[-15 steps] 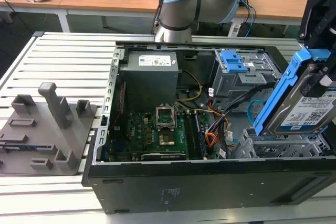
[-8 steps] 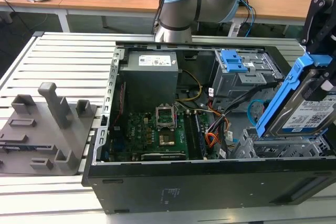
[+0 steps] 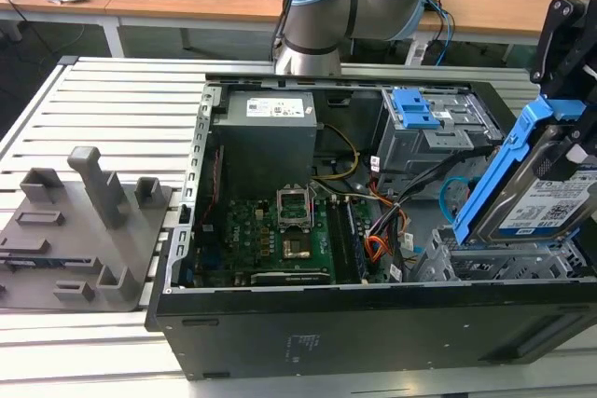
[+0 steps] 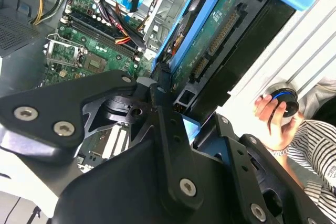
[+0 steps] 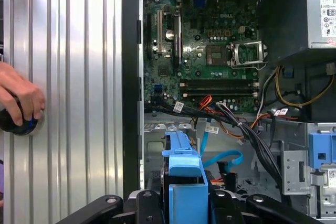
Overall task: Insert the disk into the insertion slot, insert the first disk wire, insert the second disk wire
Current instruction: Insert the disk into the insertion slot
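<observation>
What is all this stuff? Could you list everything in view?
disk: one, silver in a blue carrier, tilted above the insertion slot
insertion slot: one, grey perforated cage, exterior view's right
second disk wire: one, light blue, looped beside the slot
taller cage: one, grey with blue latch, behind the slot
motherboard: one, green, case floor
power supply: one, grey, case rear
wire bundle: one, orange and black, beside the motherboard
computer case: one, black, on the table
table: one, slatted metal
fixture tray: one, grey, exterior view's left
person's hand: one, over the table
gripper: one, black, shut on the disk
</observation>
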Available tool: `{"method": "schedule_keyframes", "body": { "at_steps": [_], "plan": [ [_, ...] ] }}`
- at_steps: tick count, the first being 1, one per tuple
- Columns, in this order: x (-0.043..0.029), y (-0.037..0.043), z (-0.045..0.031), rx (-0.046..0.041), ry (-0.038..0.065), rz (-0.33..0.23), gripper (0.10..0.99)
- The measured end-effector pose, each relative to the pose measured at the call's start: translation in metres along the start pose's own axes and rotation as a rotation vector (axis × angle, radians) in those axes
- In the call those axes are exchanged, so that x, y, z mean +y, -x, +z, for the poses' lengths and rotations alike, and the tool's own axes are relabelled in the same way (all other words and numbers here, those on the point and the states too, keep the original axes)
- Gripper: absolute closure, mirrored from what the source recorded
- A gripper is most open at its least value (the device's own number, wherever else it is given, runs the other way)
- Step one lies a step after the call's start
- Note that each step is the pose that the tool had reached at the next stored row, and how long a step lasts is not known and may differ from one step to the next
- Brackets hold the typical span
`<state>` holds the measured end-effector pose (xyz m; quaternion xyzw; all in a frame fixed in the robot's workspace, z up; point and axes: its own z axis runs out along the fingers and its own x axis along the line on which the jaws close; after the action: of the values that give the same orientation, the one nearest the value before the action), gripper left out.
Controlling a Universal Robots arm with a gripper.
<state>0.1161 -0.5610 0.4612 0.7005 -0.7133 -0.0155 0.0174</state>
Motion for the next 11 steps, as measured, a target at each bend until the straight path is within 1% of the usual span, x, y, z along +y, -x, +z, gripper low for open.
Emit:
{"method": "schedule_keyframes", "body": {
  "at_steps": [6,11],
  "plan": [
    [-0.0003,0.0,0.0061,-0.0003,0.001,0.0,0.722],
    [-0.0004,0.0,0.0094,-0.0009,0.001,0.0,0.722]
  ]
}}
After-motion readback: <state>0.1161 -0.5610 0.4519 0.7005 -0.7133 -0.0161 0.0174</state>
